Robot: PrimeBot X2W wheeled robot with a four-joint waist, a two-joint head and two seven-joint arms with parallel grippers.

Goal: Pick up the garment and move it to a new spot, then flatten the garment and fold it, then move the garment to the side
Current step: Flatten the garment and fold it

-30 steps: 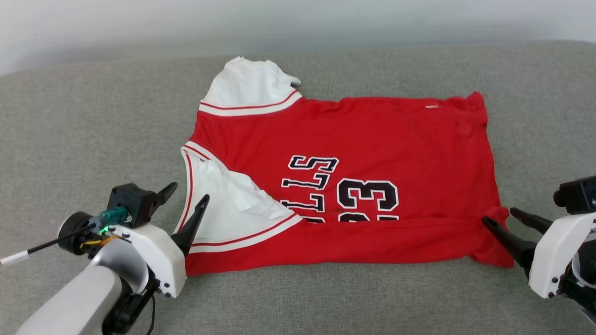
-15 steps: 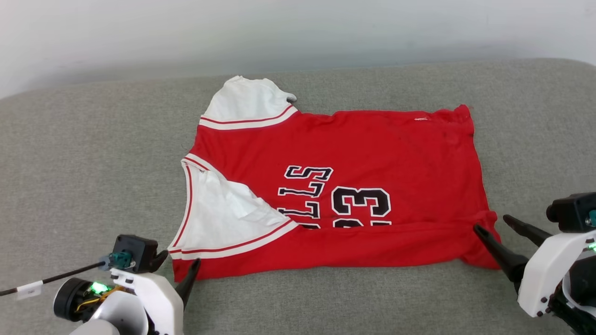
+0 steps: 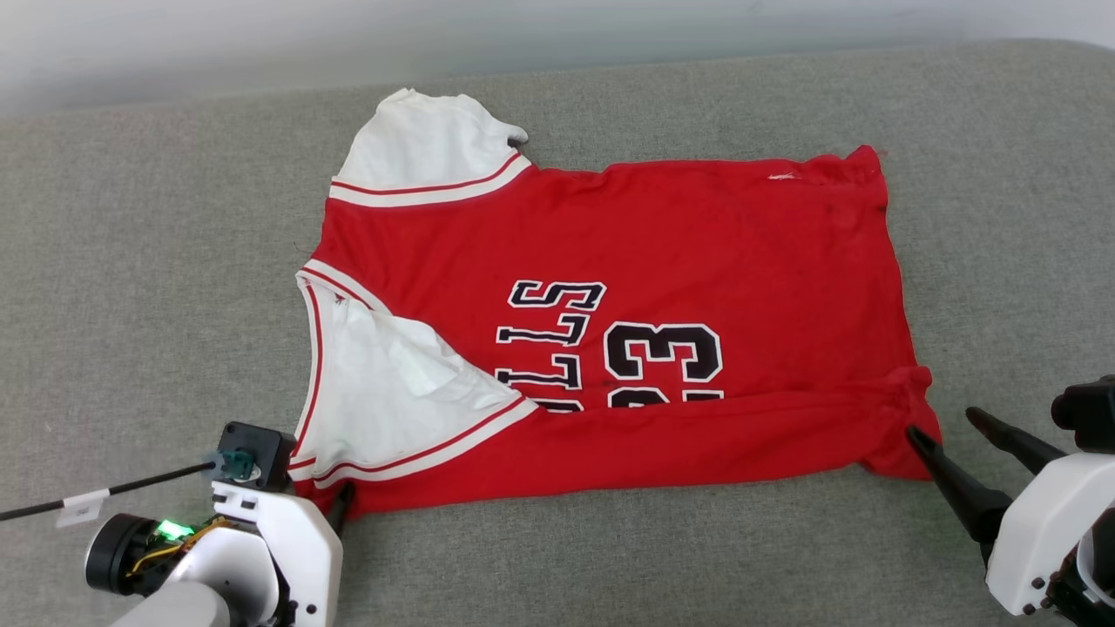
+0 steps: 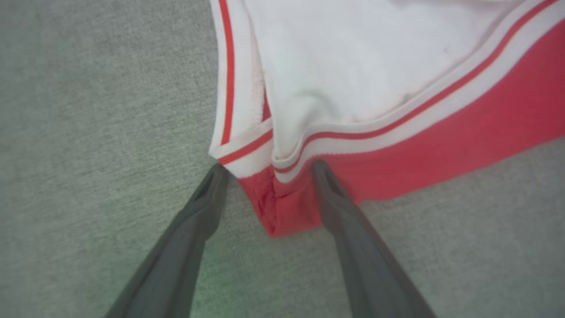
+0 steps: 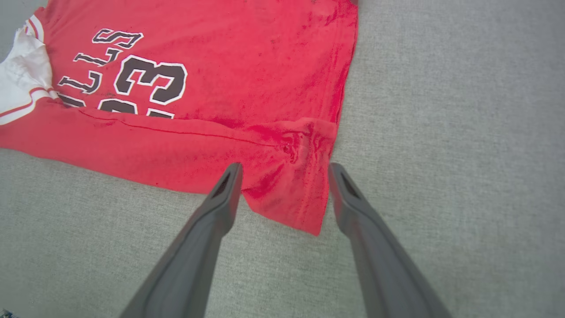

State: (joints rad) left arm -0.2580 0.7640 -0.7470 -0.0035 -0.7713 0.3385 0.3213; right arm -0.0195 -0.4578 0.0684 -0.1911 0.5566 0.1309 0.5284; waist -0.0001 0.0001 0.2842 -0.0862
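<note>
So, the red jersey shirt point(image 3: 662, 261) is lying spread out across the middle of the grey padded bench point(image 3: 131, 261). Its sleeve end points to the bench's left end and its hem to the right end. The long side nearest the robot is folded up over the front, so it cuts off the bottom of the black 33 point(image 3: 664, 351) and the letters beside it. One white sleeve point(image 3: 418, 148) sticks out toward the bench's back edge. The other sleeve point(image 3: 392, 392) lies folded onto the shirt. The left gripper point(image 4: 268, 168) has its jaws wide, with the shirt's near left corner between the fingers, not pinched. The right gripper point(image 3: 941, 420) is wide too, with the near right corner between its fingers, and it's holding nothing.
</note>
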